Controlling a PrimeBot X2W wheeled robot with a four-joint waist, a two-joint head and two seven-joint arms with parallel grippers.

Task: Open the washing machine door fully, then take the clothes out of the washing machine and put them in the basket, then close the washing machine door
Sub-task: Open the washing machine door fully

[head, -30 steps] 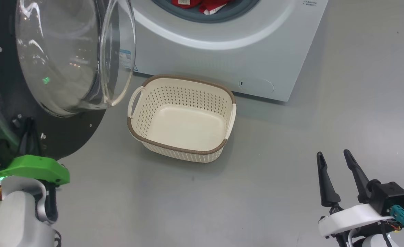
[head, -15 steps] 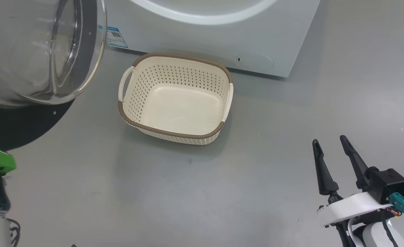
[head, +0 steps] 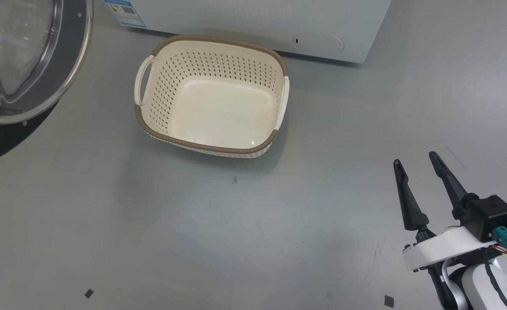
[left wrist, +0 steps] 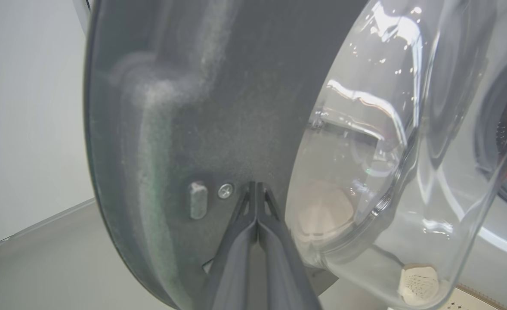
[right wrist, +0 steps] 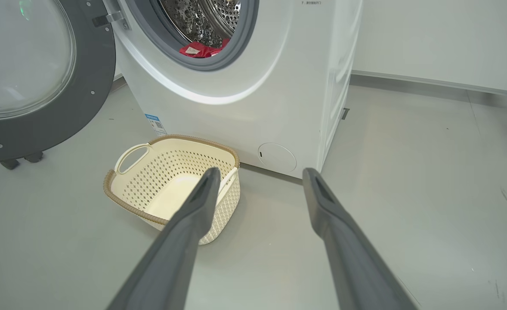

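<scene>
Cream perforated basket [head: 212,64], brown woven-look rim, sits on smooth grey floor [head: 193,224].

At the lower right of the frame, my right pincer [head: 415,159] had two long, black, tapering fingers [head: 408,202] on a curved white bracket [head: 443,247], with a black box [head: 488,217], a teal plug [head: 505,239] and a black cable [head: 492,280].

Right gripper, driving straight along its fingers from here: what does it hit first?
Probably the lower front panel of the big white front-loading washing machine, beside its round cover; the open right gripper aims there. The cream perforated plastic basket sits left of that line. Depth is unclear.
</scene>
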